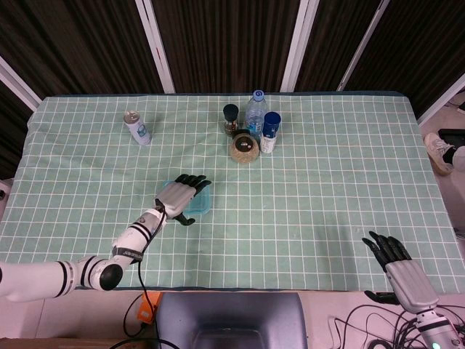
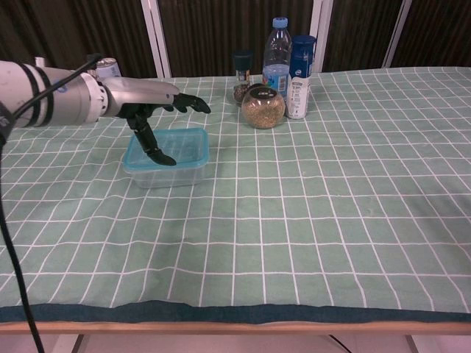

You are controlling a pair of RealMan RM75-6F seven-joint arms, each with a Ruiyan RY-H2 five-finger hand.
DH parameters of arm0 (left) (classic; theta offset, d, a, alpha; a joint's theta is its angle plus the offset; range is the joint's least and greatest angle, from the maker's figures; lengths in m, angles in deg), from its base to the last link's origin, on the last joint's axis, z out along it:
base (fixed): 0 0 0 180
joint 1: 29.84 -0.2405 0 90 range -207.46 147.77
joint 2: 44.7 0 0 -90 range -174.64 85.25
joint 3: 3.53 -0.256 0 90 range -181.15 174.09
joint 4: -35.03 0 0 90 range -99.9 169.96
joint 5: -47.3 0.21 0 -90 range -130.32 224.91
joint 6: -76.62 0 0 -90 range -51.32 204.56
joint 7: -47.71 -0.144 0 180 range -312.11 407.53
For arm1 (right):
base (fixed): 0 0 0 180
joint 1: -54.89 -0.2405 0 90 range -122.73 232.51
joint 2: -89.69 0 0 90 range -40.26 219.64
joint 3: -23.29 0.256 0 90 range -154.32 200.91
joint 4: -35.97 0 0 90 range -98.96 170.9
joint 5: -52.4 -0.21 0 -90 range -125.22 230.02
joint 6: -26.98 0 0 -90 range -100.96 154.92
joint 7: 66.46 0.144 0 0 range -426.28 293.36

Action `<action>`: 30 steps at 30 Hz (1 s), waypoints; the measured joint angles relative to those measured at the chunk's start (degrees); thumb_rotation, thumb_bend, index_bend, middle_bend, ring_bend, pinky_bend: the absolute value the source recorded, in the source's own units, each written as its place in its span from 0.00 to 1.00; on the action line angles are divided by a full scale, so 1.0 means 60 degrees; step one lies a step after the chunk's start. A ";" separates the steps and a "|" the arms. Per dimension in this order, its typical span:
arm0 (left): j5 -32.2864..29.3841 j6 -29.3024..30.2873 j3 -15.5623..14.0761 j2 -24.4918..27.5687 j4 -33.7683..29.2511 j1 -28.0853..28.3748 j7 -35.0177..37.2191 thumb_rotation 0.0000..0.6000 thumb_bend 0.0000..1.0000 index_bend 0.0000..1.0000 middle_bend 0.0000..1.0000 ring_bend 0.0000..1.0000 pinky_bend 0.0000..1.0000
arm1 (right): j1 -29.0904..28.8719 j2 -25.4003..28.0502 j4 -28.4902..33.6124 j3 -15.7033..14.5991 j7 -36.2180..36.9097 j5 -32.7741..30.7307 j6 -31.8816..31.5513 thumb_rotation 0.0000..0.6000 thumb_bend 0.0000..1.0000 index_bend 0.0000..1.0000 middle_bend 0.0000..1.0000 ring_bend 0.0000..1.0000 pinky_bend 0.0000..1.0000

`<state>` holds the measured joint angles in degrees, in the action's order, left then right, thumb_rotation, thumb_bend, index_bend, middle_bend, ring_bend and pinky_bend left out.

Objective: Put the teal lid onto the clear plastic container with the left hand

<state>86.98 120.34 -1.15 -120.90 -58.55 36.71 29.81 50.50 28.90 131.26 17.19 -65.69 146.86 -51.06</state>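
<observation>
So the teal lid point(image 2: 171, 147) is sitting on top of the clear plastic container point(image 2: 165, 173), which is on the tabletop point(image 2: 331, 191) a bit toward me from the round glass jar point(image 2: 263, 107). From the chest view the lid looks flat and lined up with the box's rim all round, but I honestly can't tell whether it's clicked down or just resting there.

My left hand point(image 2: 151, 103) is hovering above the lid, over the side farther from the jar. Fingers point(image 2: 193, 105) are spread out flat and holding nothing, thumb hanging down toward the lid. Might be grazing it, might not, the angle doesn't settle it. My right hand point(image 1: 398, 263) is way off from the jar, at the near edge of the tabletop, fingers loosely apart and empty too.

What could go wrong from here, as I see it:

- If the lid's only perched, that dangling thumb could catch the rim when I pull away and skew it or flip it off.
- If I press down to seat it, I'm off-centre. Pushing one side could pop the other side up, or slide the whole light box along the cloth.
- A sideways shove toward the jar could bump it and the bottles point(image 2: 278, 51) behind it.
</observation>
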 measured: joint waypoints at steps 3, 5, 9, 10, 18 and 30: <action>0.0548 0.0544 -0.0203 0.0295 -0.0547 -0.0345 -0.0223 1.00 0.30 0.00 0.01 0.00 0.18 | -0.0006 -0.0022 0.0007 -0.0021 -0.0053 0.0037 0.0015 1.00 0.19 0.00 0.00 0.00 0.00; 0.0702 0.0845 -0.0345 0.0364 -0.0695 -0.0532 -0.0452 1.00 0.35 0.00 0.02 0.01 0.20 | -0.0016 -0.0040 0.0016 -0.0027 -0.0089 0.0044 0.0044 1.00 0.19 0.00 0.00 0.00 0.00; 0.0700 0.1131 -0.0473 0.0236 -0.0631 -0.0830 -0.0738 1.00 0.44 0.00 0.03 0.03 0.22 | -0.0032 -0.0068 0.0041 -0.0041 -0.0160 0.0059 0.0083 1.00 0.19 0.00 0.00 0.00 0.00; 0.0658 0.1129 -0.0475 0.0182 -0.0560 -0.0851 -0.0760 1.00 0.45 0.00 0.03 0.03 0.23 | -0.0030 -0.0067 0.0043 -0.0041 -0.0161 0.0058 0.0075 1.00 0.19 0.00 0.00 0.00 0.00; -0.0107 0.0883 -0.0499 -0.0141 -0.0034 -0.0895 -0.1289 1.00 0.46 0.00 0.04 0.05 0.24 | 0.0001 -0.0012 0.0016 -0.0030 -0.0035 0.0033 -0.0005 1.00 0.19 0.00 0.00 0.00 0.00; -0.0169 0.0845 -0.0355 -0.0308 0.0038 -0.0890 -0.1715 1.00 0.46 0.00 0.12 0.08 0.17 | -0.0011 -0.0029 0.0017 -0.0034 -0.0065 0.0030 0.0027 1.00 0.19 0.00 0.00 0.00 0.00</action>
<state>85.96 125.41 -3.28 -122.74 -58.32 31.37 19.52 50.44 28.73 131.36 16.99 -66.07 147.04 -50.89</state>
